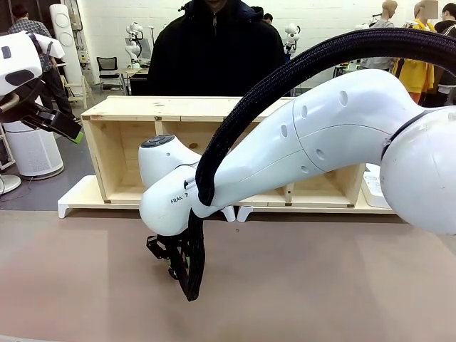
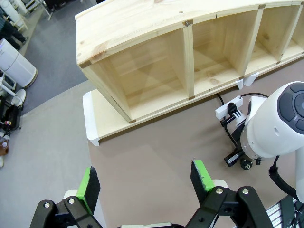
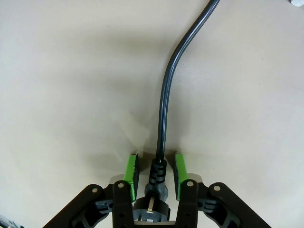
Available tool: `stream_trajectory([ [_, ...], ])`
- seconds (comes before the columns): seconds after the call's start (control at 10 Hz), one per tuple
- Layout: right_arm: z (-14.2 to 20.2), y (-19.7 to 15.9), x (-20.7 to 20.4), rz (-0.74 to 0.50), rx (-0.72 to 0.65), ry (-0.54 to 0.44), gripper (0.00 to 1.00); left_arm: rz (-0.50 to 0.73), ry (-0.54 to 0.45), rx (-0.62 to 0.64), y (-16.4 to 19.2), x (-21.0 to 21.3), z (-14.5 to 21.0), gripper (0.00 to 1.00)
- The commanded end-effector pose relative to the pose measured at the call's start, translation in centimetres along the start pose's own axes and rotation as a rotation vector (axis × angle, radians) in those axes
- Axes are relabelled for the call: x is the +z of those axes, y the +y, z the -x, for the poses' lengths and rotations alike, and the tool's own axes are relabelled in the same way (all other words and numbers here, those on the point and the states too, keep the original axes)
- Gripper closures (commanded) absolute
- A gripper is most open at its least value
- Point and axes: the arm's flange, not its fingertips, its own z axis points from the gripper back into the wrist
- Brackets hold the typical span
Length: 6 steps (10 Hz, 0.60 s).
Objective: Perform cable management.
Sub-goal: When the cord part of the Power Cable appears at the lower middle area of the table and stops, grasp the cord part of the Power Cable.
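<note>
The black cable (image 3: 164,95) runs across the beige table and ends in its black plug (image 3: 156,190), which lies between the green pads (image 3: 132,170) of my right gripper (image 3: 155,171). The jaws stand narrow on both sides of the plug's neck, with a thin gap showing on each side. In the front view the right gripper (image 1: 174,260) points down at the table in front of the wooden shelf (image 1: 178,107). The cable (image 2: 232,135) leads from the white power strip (image 2: 228,107). My left gripper (image 2: 145,183) hangs open and empty, high over the table's left.
The long wooden shelf (image 2: 142,28) with several open compartments stands on white feet across the table's far side. A person in a dark jacket (image 1: 214,50) stands behind it. My right arm's thick braided hose (image 1: 196,263) hangs beside the gripper. Bare tabletop (image 1: 320,285) lies in front.
</note>
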Motion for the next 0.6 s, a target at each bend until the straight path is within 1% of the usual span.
stream_trajectory([
  [0.0,0.90,-1.09,-0.92,-0.011,-0.025,-0.002,0.60,-0.007,-0.011,0.001,0.06,-0.14,-0.17,0.00],
  [0.5,0.88,-1.49,-1.31,-0.026,-0.026,0.004,0.60,-0.007,-0.011,0.001,0.06,-0.14,-0.17,0.00],
])
